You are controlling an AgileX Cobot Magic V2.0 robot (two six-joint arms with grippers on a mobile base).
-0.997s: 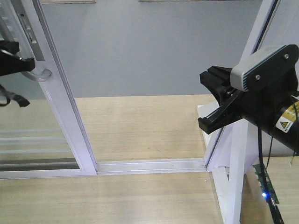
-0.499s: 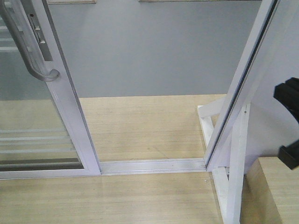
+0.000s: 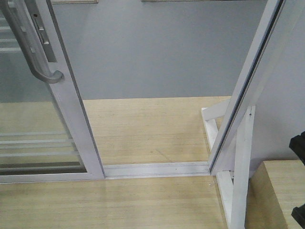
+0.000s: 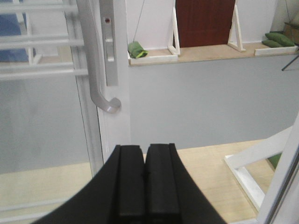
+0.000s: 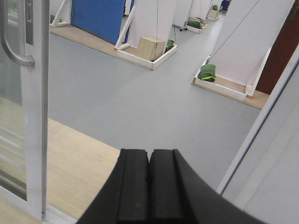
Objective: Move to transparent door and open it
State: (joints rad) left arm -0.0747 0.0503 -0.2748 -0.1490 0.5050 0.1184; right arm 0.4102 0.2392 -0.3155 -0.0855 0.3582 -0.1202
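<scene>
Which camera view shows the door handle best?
The left wrist view: the handle is close and sharp, with its curved lower end clear against the white frame. The front view shows the handle at the left edge, cut off at the top. The right wrist view catches only its lower curve in the corner.

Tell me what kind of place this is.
Probably an indoor robot test hall: a freestanding transparent door on a wooden platform, propped white partition panels on a grey floor, green sandbags weighting their bases.
</scene>
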